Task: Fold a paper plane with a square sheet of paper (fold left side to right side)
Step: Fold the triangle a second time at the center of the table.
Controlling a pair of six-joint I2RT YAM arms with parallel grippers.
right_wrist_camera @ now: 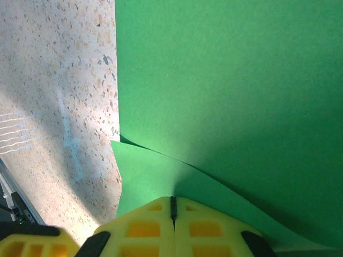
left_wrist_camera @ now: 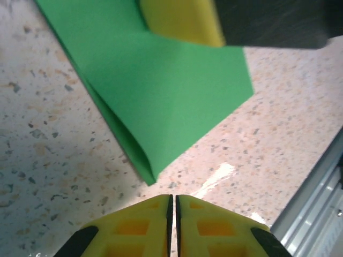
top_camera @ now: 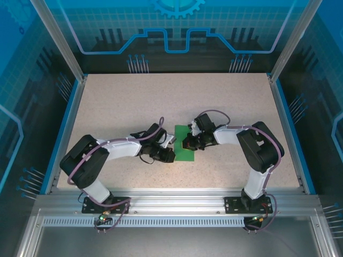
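Note:
The square sheet of paper [top_camera: 180, 145] lies bright green at the table's middle, folded in half into a narrow upright strip. In the left wrist view the paper [left_wrist_camera: 161, 91] shows its doubled edge running to a corner just ahead of my left gripper [left_wrist_camera: 172, 197], which is shut and empty, a short way off the paper. In the top view the left gripper [top_camera: 170, 155] sits at the strip's lower left corner. My right gripper [top_camera: 188, 143] is shut, tips pressed down on the paper [right_wrist_camera: 225, 80]. The upper layer lifts slightly beside the right gripper [right_wrist_camera: 172, 199].
Speckled beige tabletop [top_camera: 134, 101] surrounds the paper. An aluminium frame rail [top_camera: 177, 201] runs along the near edge, and blue-trimmed walls [top_camera: 68, 123] close the sides. One yellow finger of the right gripper [left_wrist_camera: 182, 21] rests on the paper.

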